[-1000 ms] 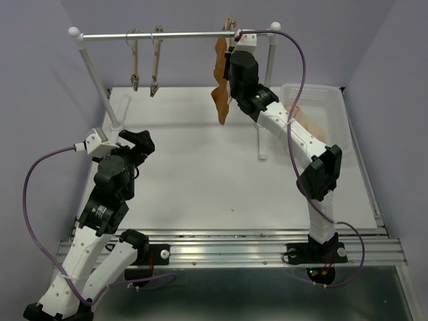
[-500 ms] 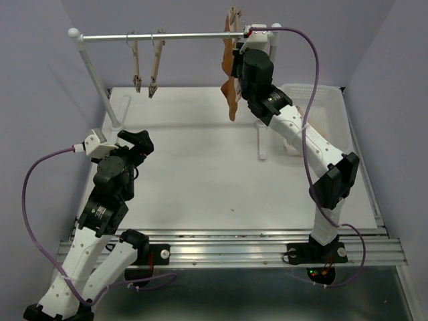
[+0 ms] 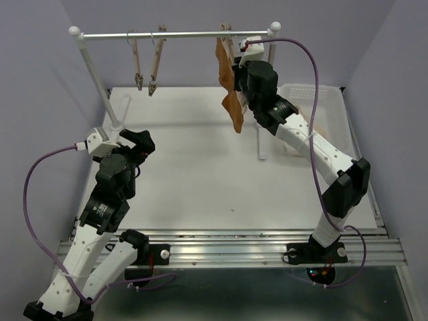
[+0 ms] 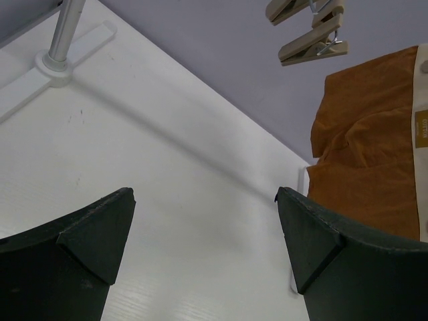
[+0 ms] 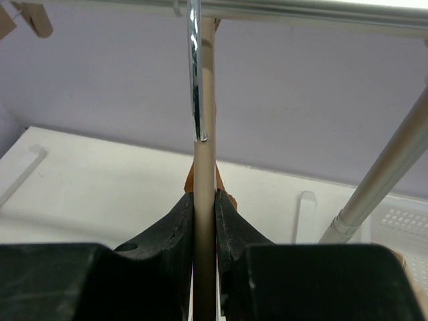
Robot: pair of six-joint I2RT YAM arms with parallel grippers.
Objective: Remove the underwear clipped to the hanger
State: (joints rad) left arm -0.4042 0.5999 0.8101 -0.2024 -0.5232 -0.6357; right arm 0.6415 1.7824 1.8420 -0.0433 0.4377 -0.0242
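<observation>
The rust-brown underwear point(image 3: 232, 100) hangs from the light-wood hanger point(image 3: 225, 31) by the rail's right end. My right gripper point(image 3: 238, 63) is shut on the hanger's wooden bar. In the right wrist view the gripper point(image 5: 204, 200) clamps the bar point(image 5: 204, 120), the metal hook point(image 5: 194, 67) rises toward the rail point(image 5: 301, 10), and a bit of underwear point(image 5: 189, 179) shows behind the jaws. My left gripper point(image 3: 137, 142) is open and empty, high over the table's left side. In its wrist view the underwear is at the right edge, far off.
Two empty wooden clip hangers point(image 3: 146, 63) hang on the rail's left part; their clips point(image 4: 311, 43) show in the left wrist view. The rack's posts stand at the left point(image 3: 97, 83) and right point(image 3: 263, 144). A white basket point(image 3: 331, 100) holds a pale cloth point(image 3: 314, 124) at the right.
My right gripper has moved the hanger and underwear a little near the rail's right end. The left arm has not moved.
</observation>
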